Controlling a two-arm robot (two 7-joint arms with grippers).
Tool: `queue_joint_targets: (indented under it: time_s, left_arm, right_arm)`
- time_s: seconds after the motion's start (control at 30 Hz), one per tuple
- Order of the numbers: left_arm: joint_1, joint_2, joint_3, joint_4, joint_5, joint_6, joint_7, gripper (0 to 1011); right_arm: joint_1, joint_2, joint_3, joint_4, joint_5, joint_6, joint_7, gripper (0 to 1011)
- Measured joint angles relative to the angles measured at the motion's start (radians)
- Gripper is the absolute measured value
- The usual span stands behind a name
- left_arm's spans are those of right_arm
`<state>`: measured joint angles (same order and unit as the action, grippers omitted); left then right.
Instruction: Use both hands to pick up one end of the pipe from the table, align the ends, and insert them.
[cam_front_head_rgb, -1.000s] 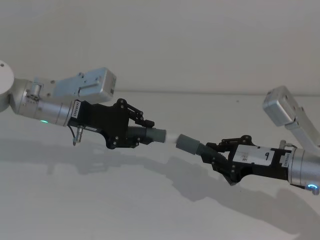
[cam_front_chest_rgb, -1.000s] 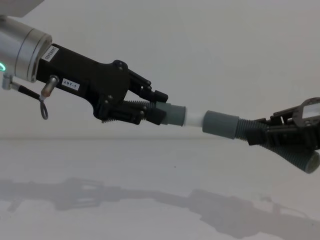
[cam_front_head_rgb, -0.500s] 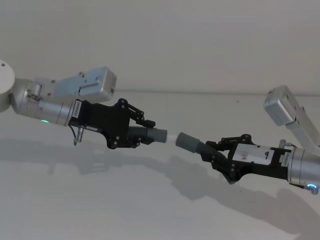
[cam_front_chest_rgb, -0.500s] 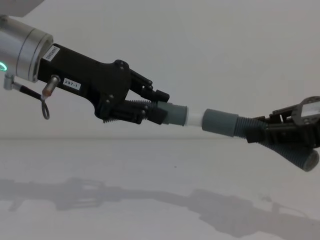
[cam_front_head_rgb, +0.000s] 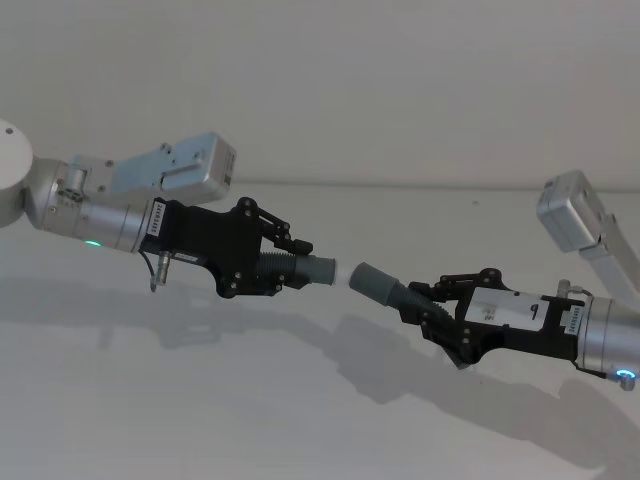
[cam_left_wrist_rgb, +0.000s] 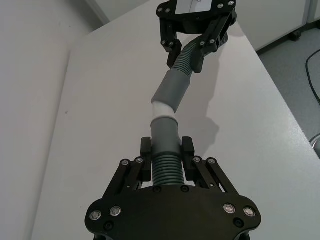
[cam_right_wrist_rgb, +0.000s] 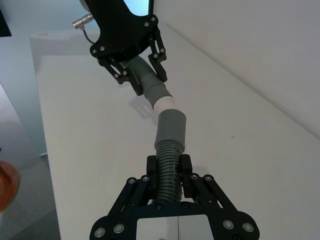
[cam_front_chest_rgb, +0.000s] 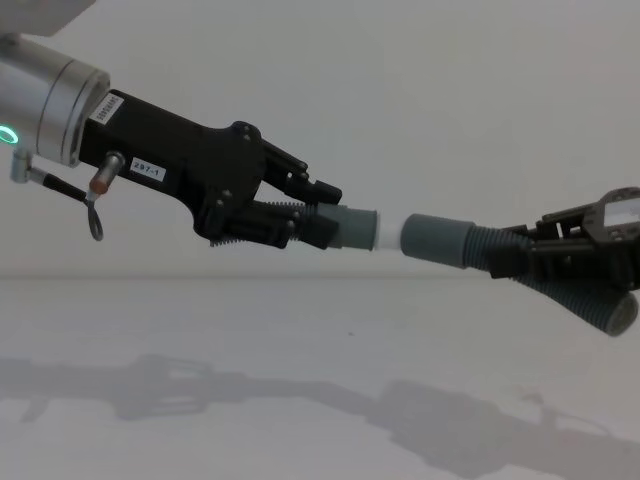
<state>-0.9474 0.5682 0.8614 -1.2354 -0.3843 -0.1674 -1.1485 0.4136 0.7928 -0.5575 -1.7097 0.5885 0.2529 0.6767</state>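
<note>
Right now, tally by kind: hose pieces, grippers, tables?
Hose pieces: 2, one with a white tip held up by the left gripper, one with a plain grey cuff held up by the right gripper
Grippers: 2
Tables: 1, white table
Total: 5

White plug tip (cam_front_chest_rgb: 391, 232) partly hidden where it meets the wide grey cuff (cam_front_chest_rgb: 437, 240); how far it sits inside, cannot tell; in head view the tip is a tiny pale sliver, too small to judge contact. Left gripper (cam_front_chest_rgb: 320, 215) fingers cover the corrugated hose (cam_left_wrist_rgb: 166, 169) behind the cuff; its rear end is hidden under the gripper body. Right gripper (cam_front_chest_rgb: 545, 262) cut off by the right edge in chest view; its hose piece (cam_right_wrist_rgb: 167, 172) runs under the fingers and its rear end is out of sight in the right wrist view. Worktop (cam_left_wrist_rgb: 100, 100) cropped by frame edges in the wrist views.
</note>
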Motion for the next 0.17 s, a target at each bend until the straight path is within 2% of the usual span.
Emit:
queue_joint_targets:
  time_s: [0.17]
  left_arm:
    - [0.000, -0.001, 0.000, 0.001, 0.000, 0.002, 0.001, 346]
  right_arm:
    - [-0.001, 0.000, 0.001, 0.001, 0.005, -0.006, 0.005, 275]
